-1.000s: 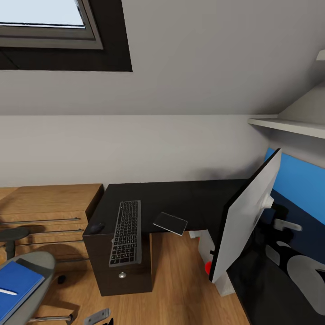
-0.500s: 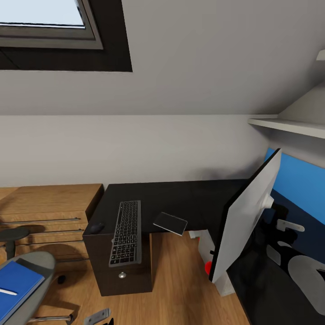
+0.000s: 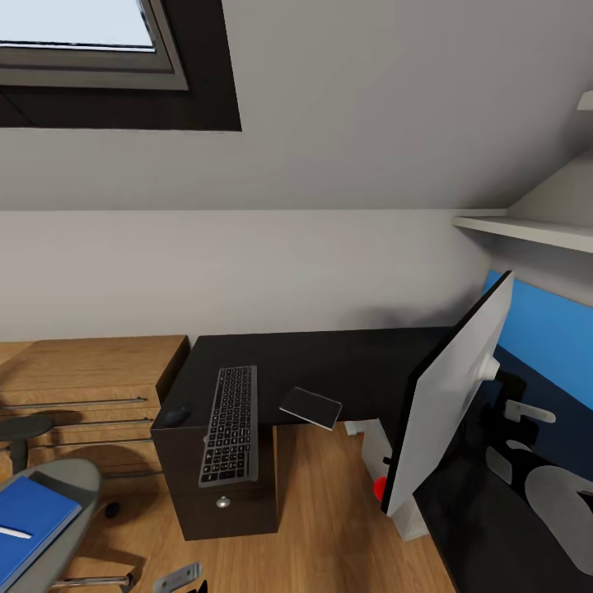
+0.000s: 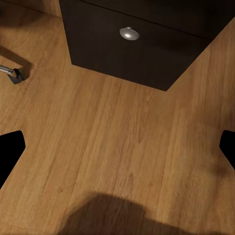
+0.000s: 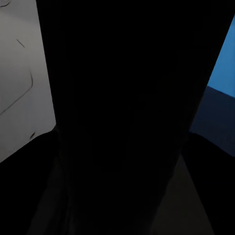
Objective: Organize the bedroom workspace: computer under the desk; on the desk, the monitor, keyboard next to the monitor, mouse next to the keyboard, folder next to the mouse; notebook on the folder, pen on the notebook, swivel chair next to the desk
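Almost no change across the last second: head view is identical frame to frame except for a slight shift of the right arm behind the monitor, so base, trunk and camera are parked and nothing on the desk has moved. Long black L-shaped desk [image 3: 329, 362] carries the slim dark-grey keyboard [image 3: 231, 424], lying lengthwise with its near end overhanging the drawer edge, the small rounded black mouse [image 3: 175, 416] just beside it at the desk corner, and the thin black notebook [image 3: 310, 407] on the other side, also poking over the edge. Wide flat monitor [image 3: 449, 403], white back toward us, stands tilted on the right wing. Bright blue folder [image 3: 33, 519] is still on the grey swivel chair [image 3: 70, 494] seat with the short white pen [image 3: 12, 533] on top; pale tower computer [image 3: 375, 449] is partly visible under the desk. Left gripper [image 4: 117, 147] hangs over bare wood floor near a drawer knob [image 4: 129, 34], fingers wide apart, holding nothing. Right wrist view is nearly black, probably pressed close to the monitor; can't tell that gripper's finger state. Judgement: a pause; folder transfer not started.
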Controlling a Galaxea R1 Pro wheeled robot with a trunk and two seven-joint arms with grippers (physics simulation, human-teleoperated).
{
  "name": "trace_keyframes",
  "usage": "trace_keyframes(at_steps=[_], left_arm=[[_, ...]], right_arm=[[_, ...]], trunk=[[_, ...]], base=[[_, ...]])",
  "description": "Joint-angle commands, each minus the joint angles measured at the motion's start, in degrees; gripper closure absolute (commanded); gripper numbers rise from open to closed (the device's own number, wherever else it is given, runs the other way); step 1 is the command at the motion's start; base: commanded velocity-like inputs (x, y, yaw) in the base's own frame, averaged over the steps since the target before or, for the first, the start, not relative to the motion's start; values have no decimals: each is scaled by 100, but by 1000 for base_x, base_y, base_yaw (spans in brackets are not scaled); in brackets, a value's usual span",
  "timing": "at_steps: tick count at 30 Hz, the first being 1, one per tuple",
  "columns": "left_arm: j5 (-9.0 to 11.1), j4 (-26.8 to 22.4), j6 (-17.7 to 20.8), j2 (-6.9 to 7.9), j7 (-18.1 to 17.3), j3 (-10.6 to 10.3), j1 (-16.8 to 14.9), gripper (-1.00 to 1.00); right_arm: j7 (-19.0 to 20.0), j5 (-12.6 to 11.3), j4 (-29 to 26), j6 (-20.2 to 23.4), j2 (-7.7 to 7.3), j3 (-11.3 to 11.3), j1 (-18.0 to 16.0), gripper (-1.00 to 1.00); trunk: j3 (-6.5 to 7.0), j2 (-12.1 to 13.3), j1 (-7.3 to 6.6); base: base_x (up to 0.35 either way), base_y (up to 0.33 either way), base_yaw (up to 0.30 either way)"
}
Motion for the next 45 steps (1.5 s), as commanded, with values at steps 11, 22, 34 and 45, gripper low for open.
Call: trace_keyframes(at_steps=[11,22,34,45], left_arm=[[61,-5,-47,9,39,-45,-9,-100],[61,-5,-47,9,39,-45,-9,-100],[61,-5,-47,9,39,-45,-9,-100],[195,123,84,-122,-91,-169,128,-100]], right_arm=[[19,-12,9,-25,0,8,-5,100],[26,-15,9,-25,8,8,-5,100],[33,-10,9,-25,13,8,-5,100],[106,-121,-73,-33,112,73,72,100]], trunk=[[-7,-5,0],[-7,-5,0],[-7,-5,0],[-6,-5,0]], base=[[0,0,0],[0,0,0],[-236,0,0],[-212,0,0]])
